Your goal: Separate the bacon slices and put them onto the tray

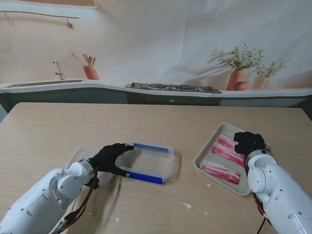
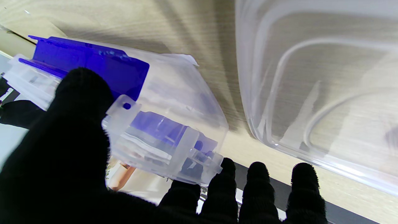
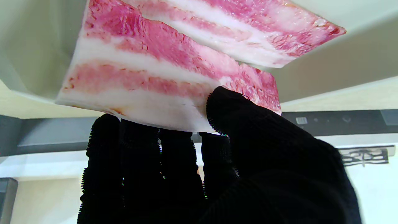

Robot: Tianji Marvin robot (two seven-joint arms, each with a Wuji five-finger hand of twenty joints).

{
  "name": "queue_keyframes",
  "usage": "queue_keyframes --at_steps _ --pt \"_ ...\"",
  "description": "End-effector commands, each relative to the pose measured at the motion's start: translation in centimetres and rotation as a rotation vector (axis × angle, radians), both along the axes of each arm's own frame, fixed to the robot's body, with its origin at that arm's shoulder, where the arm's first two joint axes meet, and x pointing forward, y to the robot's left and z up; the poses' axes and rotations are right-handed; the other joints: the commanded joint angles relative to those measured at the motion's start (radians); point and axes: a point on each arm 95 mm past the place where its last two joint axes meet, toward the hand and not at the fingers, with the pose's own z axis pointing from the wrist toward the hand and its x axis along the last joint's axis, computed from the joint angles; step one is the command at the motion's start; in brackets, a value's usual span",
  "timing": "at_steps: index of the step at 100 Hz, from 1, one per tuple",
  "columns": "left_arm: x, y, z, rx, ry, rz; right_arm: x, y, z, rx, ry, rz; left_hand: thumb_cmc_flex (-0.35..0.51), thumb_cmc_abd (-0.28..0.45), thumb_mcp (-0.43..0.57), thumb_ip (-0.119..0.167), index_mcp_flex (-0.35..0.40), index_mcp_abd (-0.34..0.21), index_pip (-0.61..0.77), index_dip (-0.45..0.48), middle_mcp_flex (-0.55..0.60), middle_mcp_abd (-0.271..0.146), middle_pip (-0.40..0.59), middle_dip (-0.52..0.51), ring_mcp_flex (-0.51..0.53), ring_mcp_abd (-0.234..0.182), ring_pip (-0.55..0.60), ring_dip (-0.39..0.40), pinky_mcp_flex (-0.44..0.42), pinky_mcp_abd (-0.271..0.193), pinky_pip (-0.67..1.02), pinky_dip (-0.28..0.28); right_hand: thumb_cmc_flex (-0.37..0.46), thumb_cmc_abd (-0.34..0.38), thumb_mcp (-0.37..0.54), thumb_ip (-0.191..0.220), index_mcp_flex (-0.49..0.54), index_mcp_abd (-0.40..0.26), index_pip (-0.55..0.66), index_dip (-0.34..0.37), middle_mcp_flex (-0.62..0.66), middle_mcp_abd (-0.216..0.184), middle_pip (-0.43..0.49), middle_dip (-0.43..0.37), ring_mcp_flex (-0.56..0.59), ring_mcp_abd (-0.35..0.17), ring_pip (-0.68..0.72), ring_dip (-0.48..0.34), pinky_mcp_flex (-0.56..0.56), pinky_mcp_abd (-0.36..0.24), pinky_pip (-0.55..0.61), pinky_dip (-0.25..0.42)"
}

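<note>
The right hand (image 1: 249,142) reaches over the far end of the tray (image 1: 204,155), thumb (image 3: 230,105) and fingers pinching the end of a bacon slice (image 3: 149,77). Three bacon slices lie across the tray, the nearest apart from the other two in the stand view. Well to the left of the tray, the left hand (image 1: 109,158) spans the left end of the clear container (image 1: 148,163) with blue clips; its clear lid (image 2: 317,93) lies just left of the container.

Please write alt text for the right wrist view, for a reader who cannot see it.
The right hand, in a black glove, pinches the end of a raw bacon slice between thumb and fingers over the pale tray. A second slice lies beside it.
</note>
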Motion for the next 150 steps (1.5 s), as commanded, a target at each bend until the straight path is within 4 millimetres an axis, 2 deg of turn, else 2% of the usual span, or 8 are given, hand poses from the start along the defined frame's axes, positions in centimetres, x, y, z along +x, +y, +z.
queue_keyframes --at_steps 1,48,99,113,121,129,141,150 --pt "-0.3 -0.1 -0.7 0.009 0.025 0.0 0.1 0.3 -0.3 -0.001 0.007 0.009 0.044 0.021 0.051 0.016 0.031 0.075 0.025 0.008 0.003 -0.042 0.011 -0.005 -0.024 -0.012 0.008 -0.002 -0.006 0.003 0.004 0.017 0.067 0.089 0.032 -0.01 0.032 -0.13 0.096 0.055 -0.01 -0.017 0.02 -0.004 -0.007 -0.013 0.008 -0.003 -0.019 -0.009 0.011 0.025" --pt "-0.3 0.1 -0.7 0.011 0.026 0.002 0.7 -0.1 -1.2 -0.01 0.003 -0.036 0.045 0.023 0.051 0.016 0.032 0.076 0.025 0.008 0.003 -0.043 0.012 -0.009 -0.024 -0.013 0.009 -0.003 -0.007 0.003 0.006 0.014 0.067 0.091 0.025 -0.01 0.024 -0.139 0.091 0.041 -0.019 -0.028 0.013 -0.021 -0.014 -0.014 -0.013 -0.015 -0.023 -0.013 0.004 0.022" --pt "-0.2 0.2 -0.8 0.014 0.025 0.005 1.1 -0.5 -2.2 -0.058 -0.024 -0.065 0.046 0.021 0.053 0.016 0.032 0.076 0.025 0.008 0.003 -0.042 0.014 -0.01 -0.024 -0.013 0.009 -0.004 -0.007 0.003 0.007 0.013 0.069 0.071 0.021 -0.01 0.013 -0.157 0.082 -0.005 -0.057 -0.039 -0.026 -0.086 -0.047 -0.02 -0.082 -0.06 -0.04 -0.018 -0.019 0.008" --pt "-0.2 0.2 -0.8 0.013 0.025 0.005 0.9 -0.5 -2.2 -0.066 -0.016 -0.077 0.046 0.023 0.054 0.016 0.032 0.077 0.025 0.008 0.003 -0.041 0.014 -0.01 -0.024 -0.013 0.009 -0.004 -0.007 0.003 0.007 0.012 0.007 0.049 0.042 -0.019 -0.104 -0.074 -0.049 -0.138 -0.193 -0.045 -0.103 -0.181 -0.148 -0.015 -0.23 -0.149 -0.098 -0.024 -0.074 -0.026" --pt "-0.2 0.2 -0.9 0.013 0.026 0.004 0.8 -0.5 -2.2 -0.073 -0.028 -0.075 0.047 0.021 0.054 0.016 0.032 0.076 0.025 0.008 0.003 -0.042 0.014 -0.01 -0.024 -0.013 0.009 -0.004 -0.007 0.004 0.007 0.012 -0.053 0.057 0.077 0.01 -0.122 -0.035 -0.208 -0.094 -0.307 -0.056 -0.12 -0.242 -0.224 -0.006 -0.326 -0.201 -0.134 -0.031 -0.097 -0.041" --pt "-0.2 0.2 -0.9 0.013 0.026 0.005 0.8 -0.4 -2.1 -0.068 -0.053 -0.067 0.046 0.022 0.054 0.016 0.032 0.076 0.025 0.008 0.003 -0.042 0.013 -0.01 -0.023 -0.013 0.009 -0.004 -0.007 0.004 0.008 0.013 -0.112 0.067 0.103 0.092 -0.138 -0.008 -0.326 -0.036 -0.392 -0.058 -0.164 -0.29 -0.302 0.0 -0.423 -0.241 -0.174 -0.039 -0.134 -0.057" --pt "-0.2 0.2 -0.9 0.013 0.025 0.005 0.7 -0.3 -1.6 -0.056 -0.093 -0.047 0.047 0.021 0.055 0.016 0.032 0.077 0.025 0.008 0.002 -0.042 0.013 -0.01 -0.024 -0.011 0.01 -0.003 -0.007 0.003 0.008 0.013 -0.135 0.068 0.09 0.096 -0.186 0.017 -0.37 -0.023 -0.474 -0.053 -0.22 -0.324 -0.388 -0.001 -0.513 -0.279 -0.218 -0.044 -0.197 -0.087" --pt "-0.2 0.2 -0.9 0.014 0.025 0.004 0.7 -0.2 -0.9 -0.053 -0.125 -0.024 0.047 0.02 0.056 0.016 0.032 0.075 0.025 0.008 0.003 -0.043 0.013 -0.01 -0.024 -0.014 0.009 -0.004 -0.007 0.003 0.008 0.013 -0.147 0.073 0.077 0.097 -0.214 0.009 -0.389 -0.023 -0.513 -0.071 -0.243 -0.337 -0.428 -0.009 -0.563 -0.302 -0.233 -0.048 -0.225 -0.103"
